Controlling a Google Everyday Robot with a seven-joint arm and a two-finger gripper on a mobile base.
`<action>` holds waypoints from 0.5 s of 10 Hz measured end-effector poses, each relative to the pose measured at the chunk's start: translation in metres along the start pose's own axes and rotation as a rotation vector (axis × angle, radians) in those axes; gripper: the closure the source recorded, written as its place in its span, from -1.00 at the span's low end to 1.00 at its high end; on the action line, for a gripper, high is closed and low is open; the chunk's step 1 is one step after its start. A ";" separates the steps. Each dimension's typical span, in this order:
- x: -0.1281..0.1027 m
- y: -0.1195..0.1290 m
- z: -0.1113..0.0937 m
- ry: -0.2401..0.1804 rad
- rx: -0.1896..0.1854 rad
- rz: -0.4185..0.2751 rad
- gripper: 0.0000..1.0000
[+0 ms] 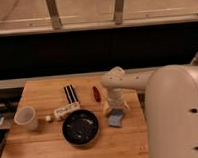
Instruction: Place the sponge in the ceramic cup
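Note:
The light-blue sponge (pixel 115 119) lies flat on the wooden table (pixel 46 151), right of the black bowl. My gripper (pixel 115 109) hangs straight over it on the white arm, its fingertips at the sponge's upper edge. The pale ceramic cup (pixel 26 118) stands upright near the table's left edge, far from the gripper.
A black round bowl (pixel 80 127) sits at the table's middle front. A white tube-like packet (pixel 63 111) lies between cup and bowl. Two black sticks (pixel 69 93) and a red object (pixel 95 93) lie further back. The arm's large white body (pixel 177 114) fills the right side.

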 end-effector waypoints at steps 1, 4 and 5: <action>0.003 -0.006 0.004 0.010 -0.018 0.026 -0.60; 0.007 -0.002 0.010 0.031 -0.070 0.033 -0.17; 0.008 -0.002 0.012 0.036 -0.080 0.034 0.03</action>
